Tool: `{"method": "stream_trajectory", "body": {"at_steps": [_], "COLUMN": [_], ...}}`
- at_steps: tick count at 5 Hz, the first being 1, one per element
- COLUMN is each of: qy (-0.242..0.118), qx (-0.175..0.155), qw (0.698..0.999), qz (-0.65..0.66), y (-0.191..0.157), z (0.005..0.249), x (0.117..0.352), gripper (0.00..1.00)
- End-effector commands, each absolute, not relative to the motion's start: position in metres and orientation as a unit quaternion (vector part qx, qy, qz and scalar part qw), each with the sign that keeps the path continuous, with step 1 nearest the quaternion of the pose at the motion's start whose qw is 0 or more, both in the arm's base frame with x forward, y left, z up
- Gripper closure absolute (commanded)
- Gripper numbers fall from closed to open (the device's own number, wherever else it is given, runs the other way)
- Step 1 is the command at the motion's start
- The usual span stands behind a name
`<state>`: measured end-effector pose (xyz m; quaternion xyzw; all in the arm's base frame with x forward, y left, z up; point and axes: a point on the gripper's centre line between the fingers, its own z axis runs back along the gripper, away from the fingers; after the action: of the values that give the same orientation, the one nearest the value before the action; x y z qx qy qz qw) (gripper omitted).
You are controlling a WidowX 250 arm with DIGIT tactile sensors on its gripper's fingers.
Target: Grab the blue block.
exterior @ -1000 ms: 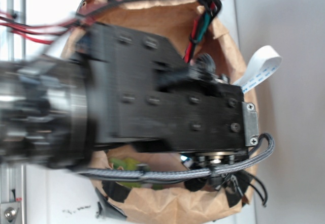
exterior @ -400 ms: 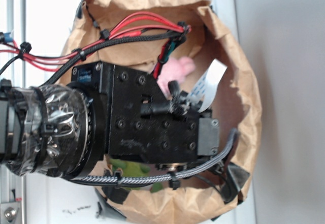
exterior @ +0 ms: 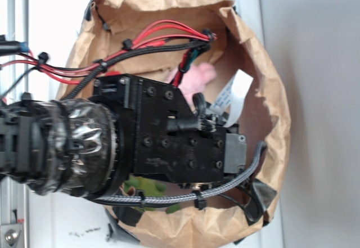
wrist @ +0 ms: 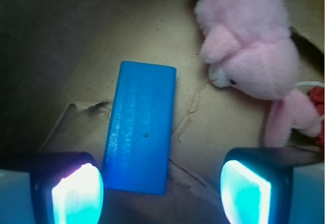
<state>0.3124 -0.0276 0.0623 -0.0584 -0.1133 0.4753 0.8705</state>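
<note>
**Pincer spread wide over the blue block, inside the paper bag**

So the arm [exterior: 84,141] comes in from the left edge of the exterior view, lying pretty much flat across the frame, with the foil-looking wrapped wrist section at the left and the black wrist housing [exterior: 174,138] at centre. It's reaching over a crumpled brown paper bag [exterior: 264,96] that sits on a white desk [exterior: 56,23] and fills most of the frame. Red and black cables [exterior: 152,40] loop off the upper side of the housing, a braided grey cable [exterior: 169,196] runs along the lower edge, and a white ribbon cable [exterior: 230,93] pokes out to the right. From this angle the fingers themselves are hidden under the housing.

The wrist view is the good one. The pincer [wrist: 160,188] is spread wide, its two glowing cyan pads sitting in the lower left [wrist: 76,193] and lower right [wrist: 244,191] corners, nothing between them being pinched. The blue block [wrist: 139,127] lies flat on the bag's brown floor, left of centre, long side running nearly top to bottom with a slight tilt. Its lower end sits just beside the left pad, so it's off to the left in the gap rather than centred. Can't tell if it's actually touching that pad.

A pink plush toy [wrist: 254,51] lies in the upper right of the wrist view, apart from the block. In the exterior view a bit of the pink plush [exterior: 197,76] peeks out above the housing.
</note>
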Motion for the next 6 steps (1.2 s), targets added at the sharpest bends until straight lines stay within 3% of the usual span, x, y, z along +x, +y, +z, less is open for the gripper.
{"method": "stream_trajectory", "body": {"at_steps": [1, 4, 6], "qy": [-0.12, -0.127, -0.124], "qx": [-0.077, -0.027, -0.026], "qw": [0.857, 0.865, 0.872], "qz": [0.495, 0.485, 0.472], "y": [-0.02, -0.034, -0.03], "z": [0.083, 0.052, 0.054], "x": [0.335, 0.342, 0.335], "gripper": [0.0, 0.0, 0.0]}}
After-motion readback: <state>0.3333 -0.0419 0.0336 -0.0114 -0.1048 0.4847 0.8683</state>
